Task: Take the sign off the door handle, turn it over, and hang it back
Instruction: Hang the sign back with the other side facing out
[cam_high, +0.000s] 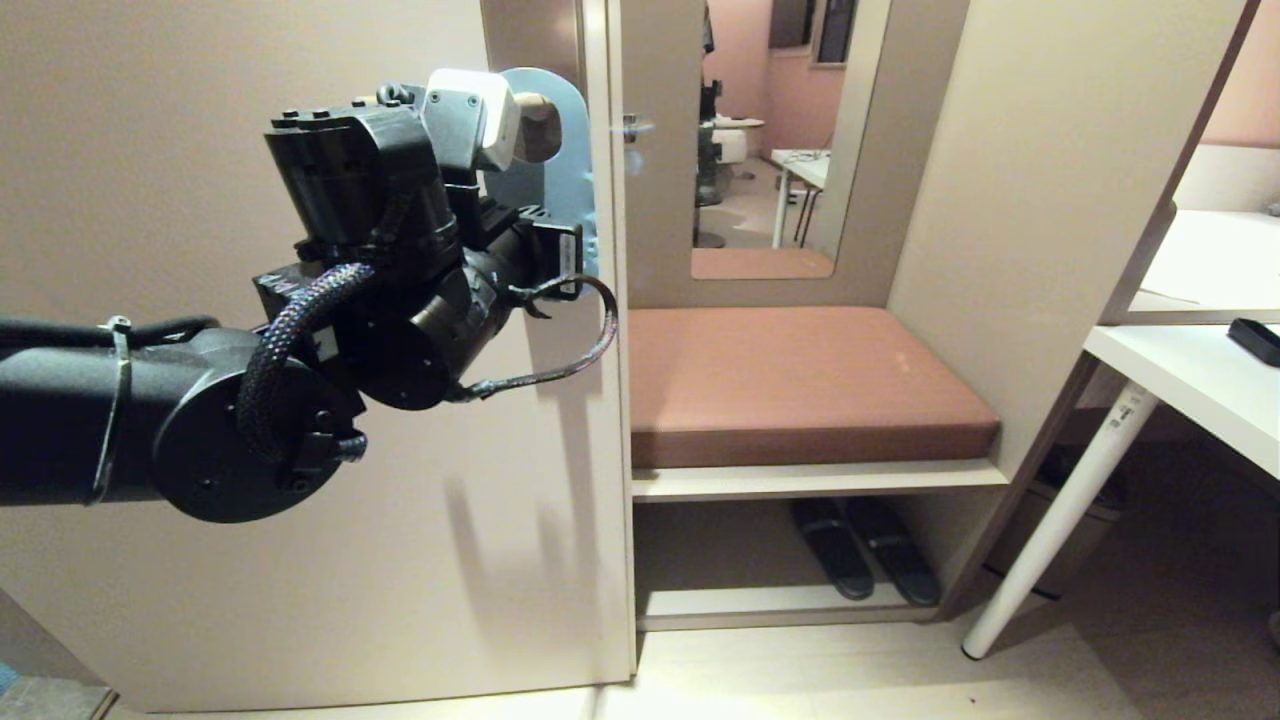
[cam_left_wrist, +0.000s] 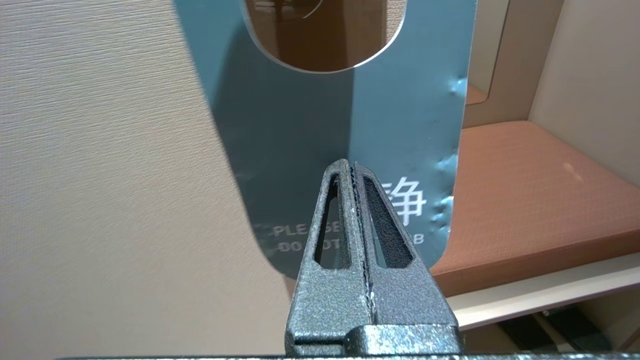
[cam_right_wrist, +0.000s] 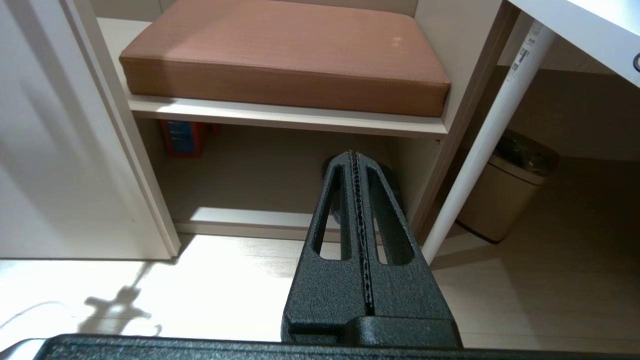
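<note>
The sign (cam_left_wrist: 400, 115) shows its dusty blue face with white text, and its oval hole is at the upper end. In the head view the sign (cam_high: 566, 175) hangs at the door handle (cam_high: 541, 127), a beige lever mostly hidden behind my left wrist. My left gripper (cam_left_wrist: 351, 164) is shut with nothing between its jaws. Its tips point at the sign's lower half, just in front of the printed text. My right gripper (cam_right_wrist: 354, 154) is shut and empty, parked low and pointing toward the floor under the bench.
The beige door (cam_high: 150, 120) fills the left, its edge (cam_high: 610, 400) beside a bench with a brown cushion (cam_high: 800, 385). Dark slippers (cam_high: 865, 560) lie beneath. A white table (cam_high: 1190, 385) with a slanted leg (cam_high: 1060, 520) and a bin (cam_right_wrist: 505, 200) stand right.
</note>
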